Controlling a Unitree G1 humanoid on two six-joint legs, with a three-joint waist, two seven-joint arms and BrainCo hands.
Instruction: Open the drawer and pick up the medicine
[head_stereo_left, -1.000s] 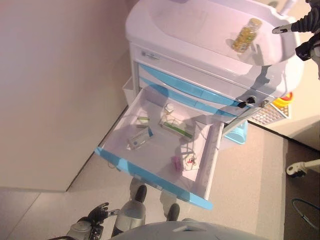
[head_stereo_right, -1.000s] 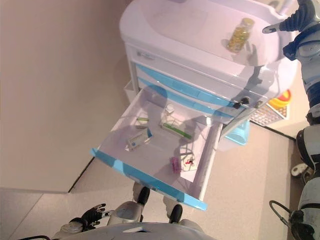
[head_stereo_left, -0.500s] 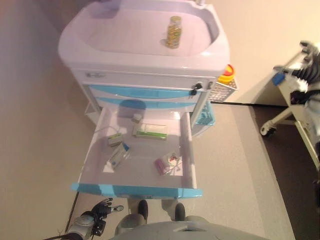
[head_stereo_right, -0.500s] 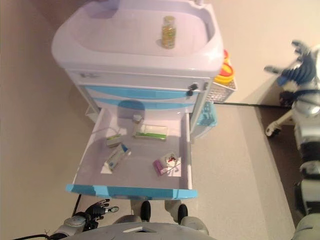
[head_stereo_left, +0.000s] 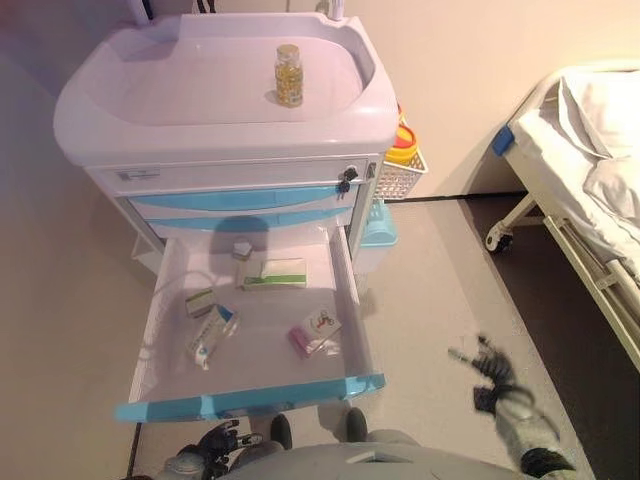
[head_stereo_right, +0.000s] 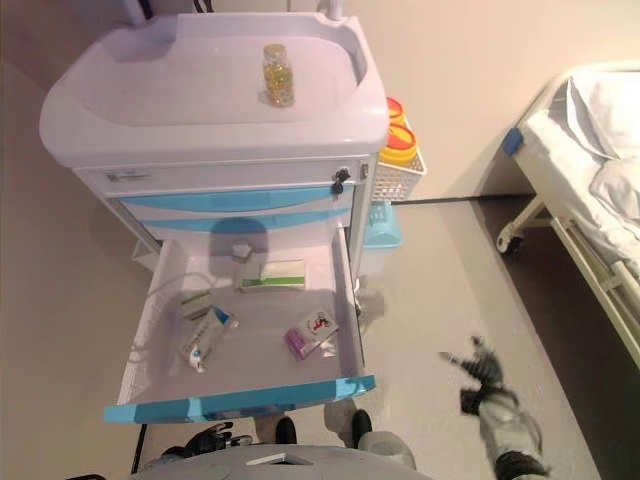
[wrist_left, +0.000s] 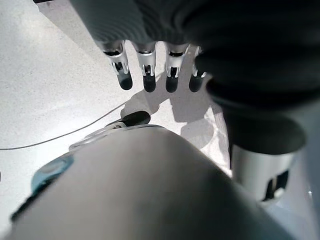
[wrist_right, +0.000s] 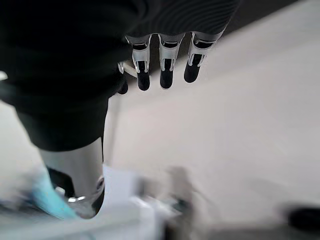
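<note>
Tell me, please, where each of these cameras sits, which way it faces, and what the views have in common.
Left eye view: on the head, looking down at the cart, its open drawer and a bottle on top; left hand and right hand show low.
Right eye view: beside it, same scene; both hands show again.
Left wrist view: on the left wrist, facing the floor past straight fingers.
Right wrist view: on the right wrist, facing floor past straight fingers.
Shared: both eye views show the cart, drawer and bottle.
</note>
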